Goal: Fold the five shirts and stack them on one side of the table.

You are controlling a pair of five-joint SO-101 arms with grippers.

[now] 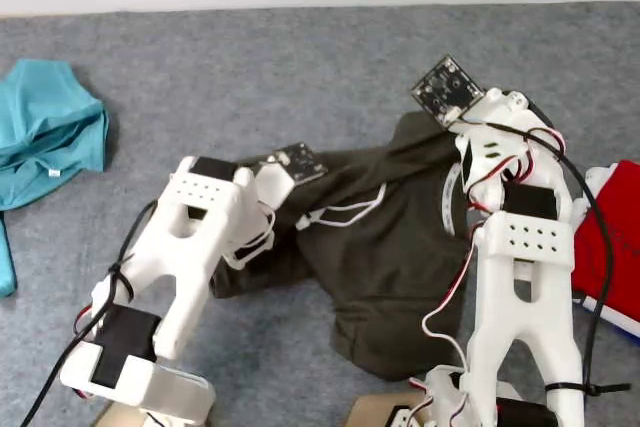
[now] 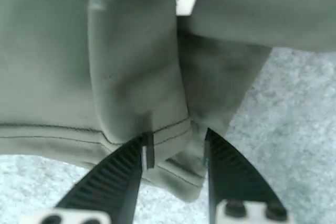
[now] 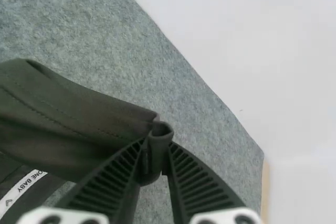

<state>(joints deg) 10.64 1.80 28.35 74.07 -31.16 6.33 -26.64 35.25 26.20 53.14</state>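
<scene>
Dark olive cotton shirt [image 1: 390, 257] held at the middle of the grey felt table [image 1: 250, 77] for folding.
A raised edge is clamped in the right gripper [image 3: 157, 141]; the hem is straddled by the left gripper [image 2: 176, 137], jaws apart, seemingly for a matching grasp.

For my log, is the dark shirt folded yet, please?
Not yet: shirt lies rumpled, right gripper pinching an edge, left gripper open around its hem.
</scene>
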